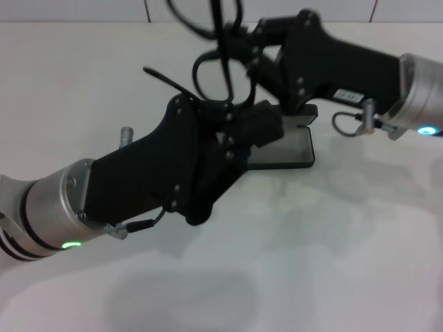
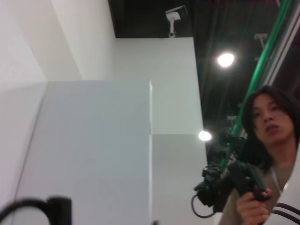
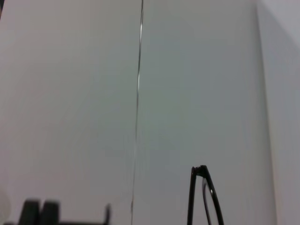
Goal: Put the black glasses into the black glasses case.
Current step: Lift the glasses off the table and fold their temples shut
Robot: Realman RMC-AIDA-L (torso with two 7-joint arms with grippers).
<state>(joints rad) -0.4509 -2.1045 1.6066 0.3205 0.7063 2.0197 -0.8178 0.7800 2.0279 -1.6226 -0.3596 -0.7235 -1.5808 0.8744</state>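
The black glasses (image 1: 208,69) hang in the air above the table's middle, one temple arm sticking out to the left and the other parts reaching up out of view. My right gripper (image 1: 250,54) comes in from the upper right and is shut on the frame; a piece of the glasses (image 3: 202,197) shows in the right wrist view. My left gripper (image 1: 252,128) reaches in from the lower left, just below the glasses and over the near left part of the black glasses case (image 1: 294,149). The case lies open on the table, partly hidden by both arms.
The white table (image 1: 332,263) spreads around the case. A white wall (image 1: 83,10) runs along the far edge. The left wrist view points up at a person (image 2: 267,140) holding a camera.
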